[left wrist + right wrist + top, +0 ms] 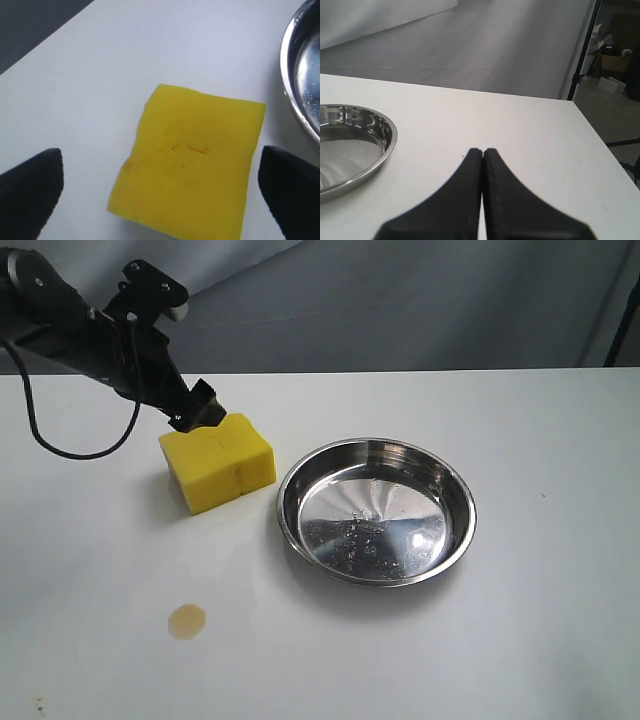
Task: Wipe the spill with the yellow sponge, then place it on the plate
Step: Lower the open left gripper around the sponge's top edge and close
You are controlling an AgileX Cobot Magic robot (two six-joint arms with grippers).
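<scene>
Spill (pixel 187 621) at front; L claw (pixel 198 410) splayed, angled down over sponge (pixel 220 465).

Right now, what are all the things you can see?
Table: one, white, under everything.
Sponge: one, yellow, on the table just left of the plate.
Plate: one, shiny steel, mid-table, empty.
Spill: one, amber-brown, near the front left, apart from the sponge.
Cable: one, black, looping below the left arm.
Left gripper: one, black, open, at the sponge's back edge.
Right gripper: one, black, shut, over bare table beside the plate, seen only in its wrist view.
</scene>
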